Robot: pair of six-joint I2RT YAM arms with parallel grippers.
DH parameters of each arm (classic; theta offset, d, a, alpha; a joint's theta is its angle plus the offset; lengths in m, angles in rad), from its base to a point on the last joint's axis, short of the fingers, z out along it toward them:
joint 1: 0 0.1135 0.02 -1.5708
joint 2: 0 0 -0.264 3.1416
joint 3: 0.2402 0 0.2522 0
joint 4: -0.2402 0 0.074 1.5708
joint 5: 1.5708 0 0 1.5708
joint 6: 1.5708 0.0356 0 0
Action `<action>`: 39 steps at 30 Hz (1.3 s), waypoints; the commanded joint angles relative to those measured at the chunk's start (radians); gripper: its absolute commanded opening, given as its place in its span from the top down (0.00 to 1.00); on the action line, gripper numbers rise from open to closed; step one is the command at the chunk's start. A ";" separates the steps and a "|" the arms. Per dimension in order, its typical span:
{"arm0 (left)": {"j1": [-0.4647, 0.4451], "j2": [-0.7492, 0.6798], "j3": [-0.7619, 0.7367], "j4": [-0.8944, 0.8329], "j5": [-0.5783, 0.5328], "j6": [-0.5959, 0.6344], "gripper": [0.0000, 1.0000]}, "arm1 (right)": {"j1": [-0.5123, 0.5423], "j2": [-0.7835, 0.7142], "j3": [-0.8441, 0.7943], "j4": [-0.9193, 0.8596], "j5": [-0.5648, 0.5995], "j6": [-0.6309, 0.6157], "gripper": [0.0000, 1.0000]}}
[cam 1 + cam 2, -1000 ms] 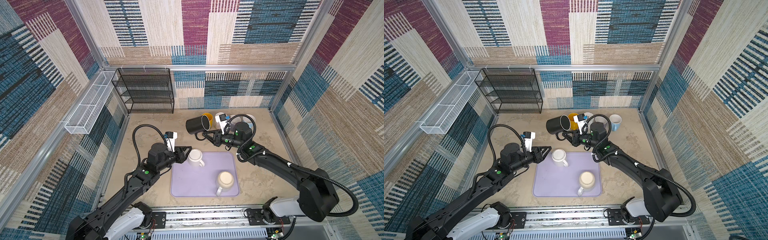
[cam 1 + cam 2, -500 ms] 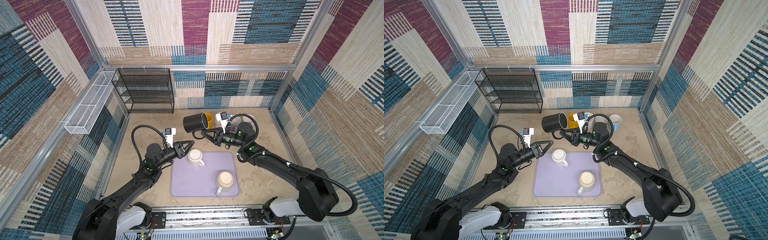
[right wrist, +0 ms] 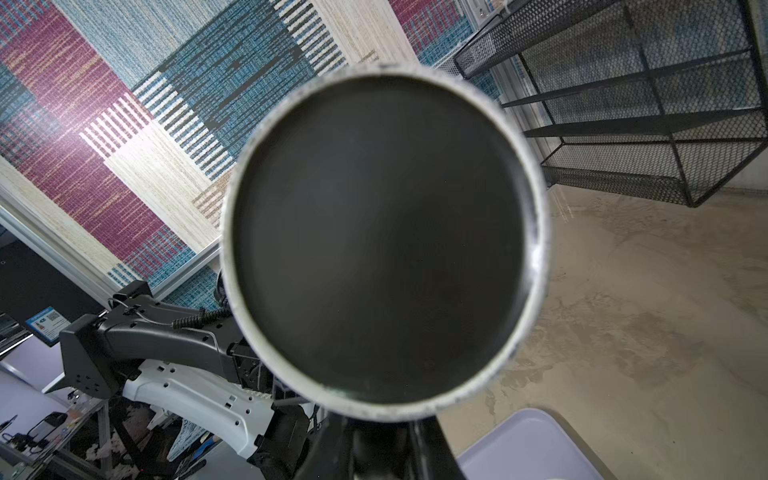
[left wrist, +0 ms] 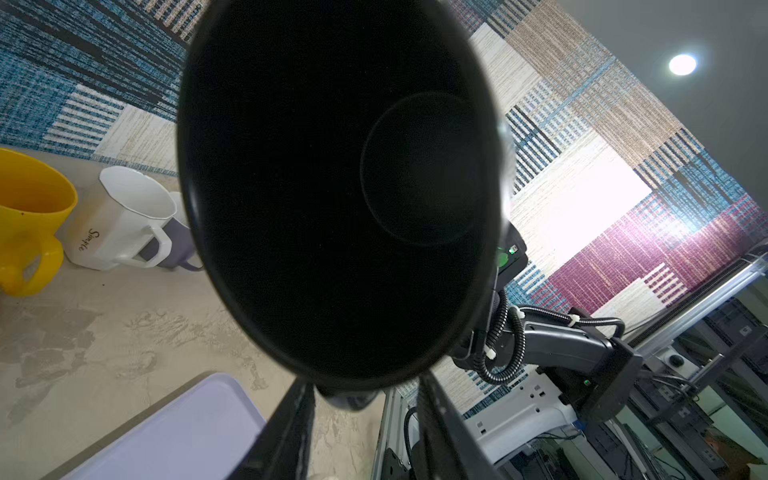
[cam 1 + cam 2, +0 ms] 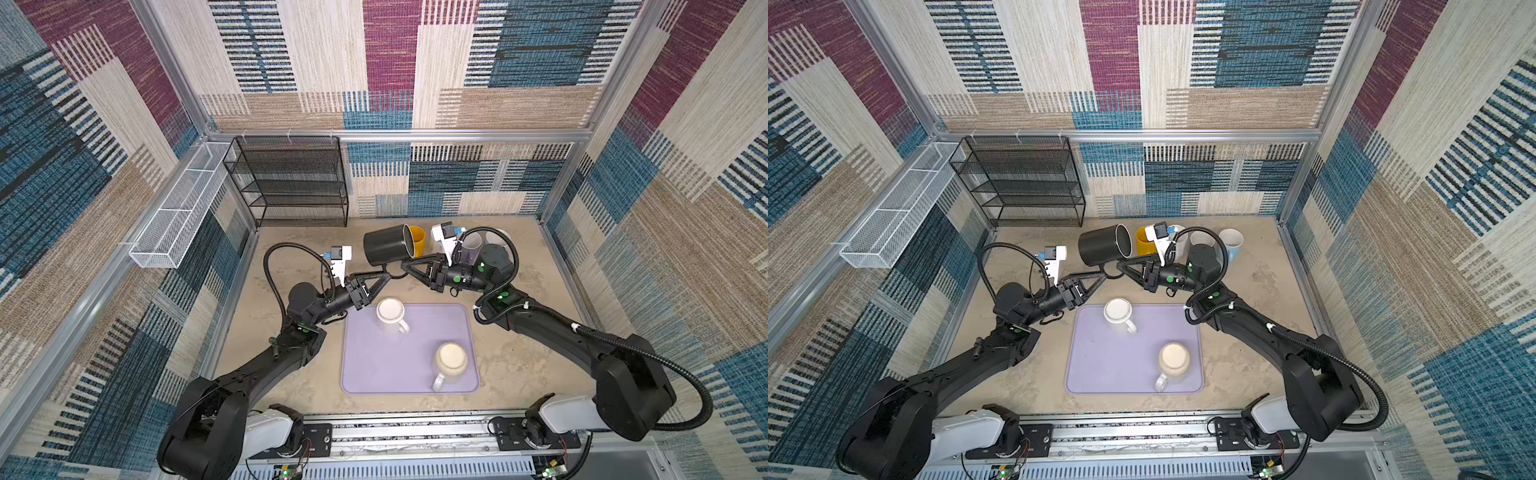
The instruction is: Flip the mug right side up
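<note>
Since a second ago my left arm has lifted away from the white mug (image 5: 390, 316) on the purple mat (image 5: 374, 374) and reached up to the black mug (image 5: 384, 248), which has drifted a little toward that side. The black mug hangs in the air above the tabletop (image 5: 519, 361), behind the mat, lying on its side. Its handle points down, its base faces the yellow mug (image 5: 419, 241) and its mouth faces my left arm. My left wrist view looks straight into the dark inside, and my right wrist view is filled by the flat base with its pale ring.

My right end effector (image 5: 404, 266) is pinched tight on the handle from the right. My left end effector (image 5: 387, 276) stands partly spread, with its fingers (image 4: 291, 419) on either side of the handle. There seems to be a gap on one side, but the mug shades that spot and I cannot tell whether either pad touches.

A cream mug (image 5: 451, 358) sits on the near corner of the mat, well apart from both end effectors.
</note>
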 commanded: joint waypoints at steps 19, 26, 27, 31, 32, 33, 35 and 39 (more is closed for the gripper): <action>0.009 0.051 0.027 0.250 0.043 -0.082 0.66 | 0.006 0.029 -0.020 0.285 -0.088 0.122 1.00; 0.012 0.097 0.033 0.351 0.042 -0.137 0.68 | 0.012 0.034 -0.032 0.309 -0.088 0.135 1.00; 0.013 0.105 0.034 0.362 0.042 -0.144 0.68 | 0.012 0.034 -0.034 0.313 -0.088 0.134 1.00; 0.016 0.126 0.036 0.399 0.043 -0.167 0.72 | 0.013 0.035 -0.041 0.325 -0.086 0.142 1.00; 0.014 0.127 0.038 0.398 0.041 -0.168 0.73 | 0.013 0.035 -0.045 0.326 -0.085 0.144 1.00; 0.015 0.127 0.039 0.398 0.044 -0.171 0.74 | 0.015 0.035 -0.047 0.327 -0.085 0.144 1.00; 0.015 0.126 0.038 0.398 0.044 -0.172 0.77 | 0.014 0.035 -0.048 0.327 -0.086 0.144 1.00; 0.015 0.124 0.039 0.398 0.045 -0.174 0.86 | 0.016 0.038 -0.050 0.328 -0.088 0.144 1.00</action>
